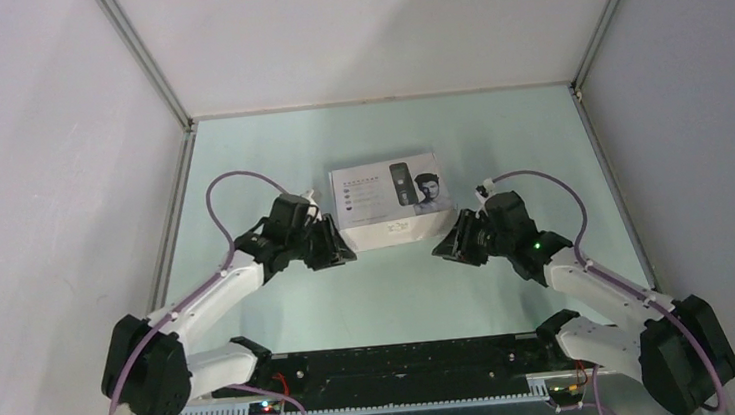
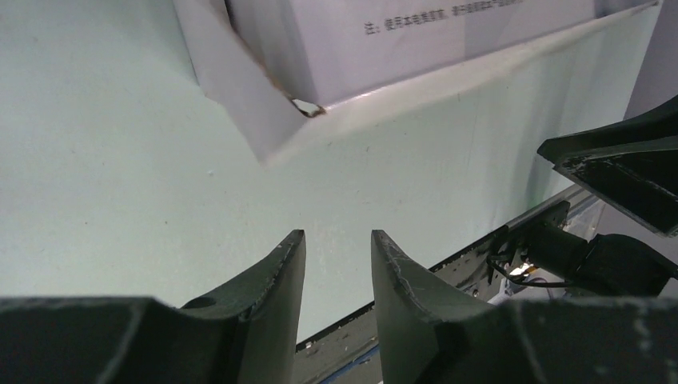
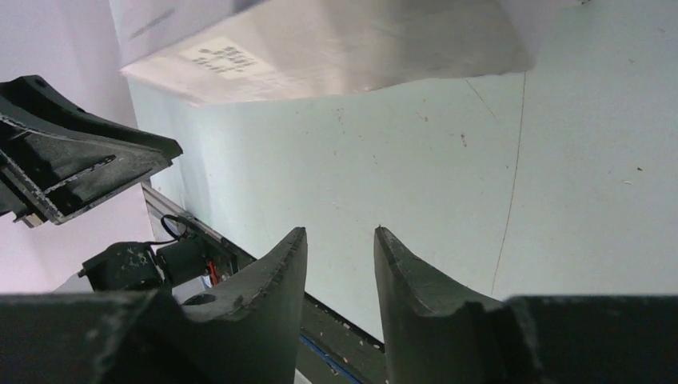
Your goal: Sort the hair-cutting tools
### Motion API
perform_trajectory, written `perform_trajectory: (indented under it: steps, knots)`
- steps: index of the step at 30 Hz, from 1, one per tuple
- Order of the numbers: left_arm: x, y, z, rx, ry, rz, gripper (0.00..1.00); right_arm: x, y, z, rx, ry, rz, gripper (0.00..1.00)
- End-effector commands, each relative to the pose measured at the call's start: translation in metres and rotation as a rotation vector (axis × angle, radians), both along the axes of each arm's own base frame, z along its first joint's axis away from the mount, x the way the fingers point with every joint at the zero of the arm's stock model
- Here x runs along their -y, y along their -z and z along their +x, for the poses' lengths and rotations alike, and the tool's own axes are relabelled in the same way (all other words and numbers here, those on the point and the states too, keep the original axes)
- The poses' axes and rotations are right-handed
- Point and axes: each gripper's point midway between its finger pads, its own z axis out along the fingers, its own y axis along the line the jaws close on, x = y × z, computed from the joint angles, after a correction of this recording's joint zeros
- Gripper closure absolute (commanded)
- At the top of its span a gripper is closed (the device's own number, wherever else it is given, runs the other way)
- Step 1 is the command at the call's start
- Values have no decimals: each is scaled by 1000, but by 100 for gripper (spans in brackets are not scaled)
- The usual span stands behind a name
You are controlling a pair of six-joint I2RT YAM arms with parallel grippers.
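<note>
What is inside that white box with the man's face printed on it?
Nothing inside shows. The white box is closed; only its printed top and white sides are visible, so its contents are hidden.

The box (image 1: 390,202) lies flat at the middle of the tabletop (image 1: 391,296). The left arm (image 1: 220,286) reaches in from near-left, its jaws just beside the box's near left corner. The right arm (image 1: 591,283) mirrors it at the near right corner.

Pale green table (image 1: 391,296) between plain white walls (image 1: 37,146), metal-framed corners, even light
</note>
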Motion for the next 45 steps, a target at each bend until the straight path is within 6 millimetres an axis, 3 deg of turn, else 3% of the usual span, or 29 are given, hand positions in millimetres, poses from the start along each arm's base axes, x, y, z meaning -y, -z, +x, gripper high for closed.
perform_trajectory:
  steps: [1, 6, 9, 13, 19, 24, 30, 45]
  knots:
    - [6, -29, 1, 45, 4, -50, 59, 2, -30, 5, 79, -5, -9, 57]
    - [5, -38, 3, 106, 18, -62, 53, 26, -44, 14, 214, -17, -112, 51]
    - [-6, -33, 10, 186, 31, 6, 39, 47, -50, 27, 312, 1, -187, 43]
    - [-22, -38, 37, 343, 14, 98, 19, 66, -55, 50, 434, 9, -283, 35]
    - [-19, -44, 72, 509, 105, 187, 1, 58, -53, 79, 576, -134, -296, 29]
    - [-9, -28, 81, 524, 211, 211, 0, 48, -50, 99, 662, -230, -241, 24]
    - [3, -18, 82, 525, 272, 163, 0, 40, -37, 105, 635, -300, -107, 14]
    - [9, 5, 87, 404, 239, 64, 0, 42, 1, 125, 496, -255, -65, 12]
